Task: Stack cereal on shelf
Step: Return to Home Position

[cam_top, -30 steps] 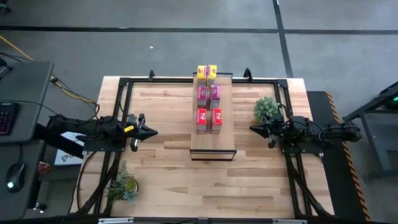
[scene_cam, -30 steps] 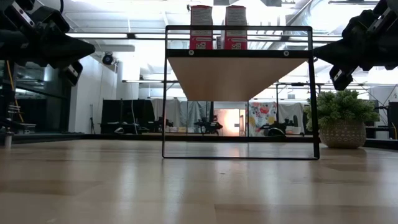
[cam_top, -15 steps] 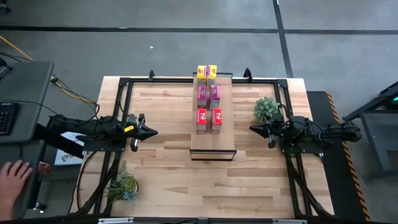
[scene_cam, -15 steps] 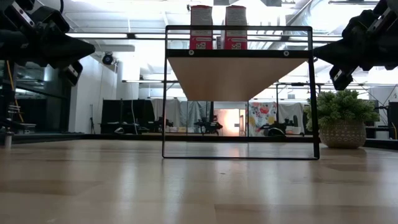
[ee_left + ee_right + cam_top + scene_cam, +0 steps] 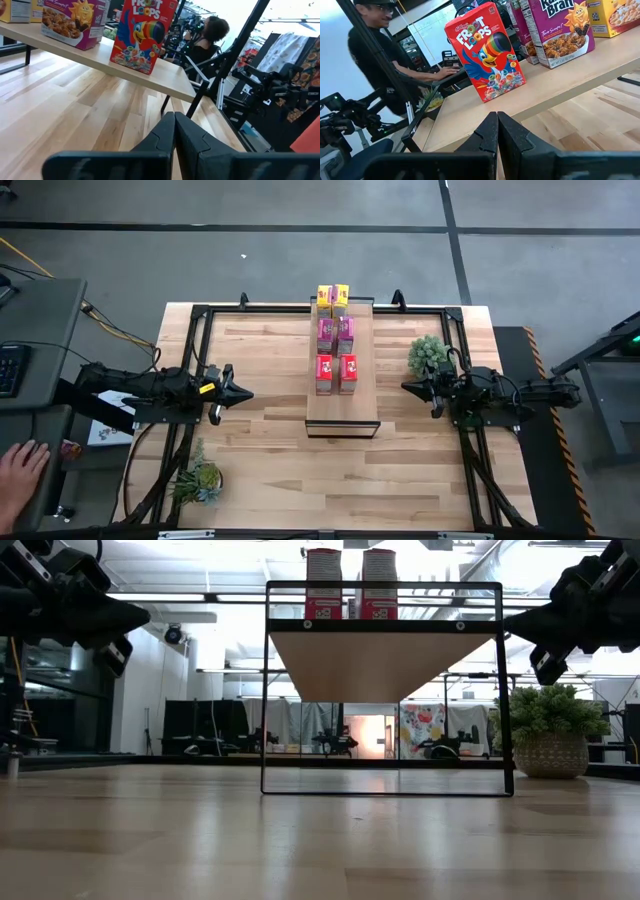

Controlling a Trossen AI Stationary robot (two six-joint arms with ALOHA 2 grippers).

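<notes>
The left fingers (image 5: 238, 392) and right fingers (image 5: 415, 389) hover closed and empty, the shelf (image 5: 341, 408) of cereal boxes (image 5: 326, 335) between them.

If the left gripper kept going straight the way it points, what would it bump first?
Probably the shelf, by the nearest red box; how high the left gripper sits is unclear.

High: straight down on table (image 5: 260, 450); low: level across it; wrists: close, facing shelf (image 5: 340, 408) all share.
</notes>
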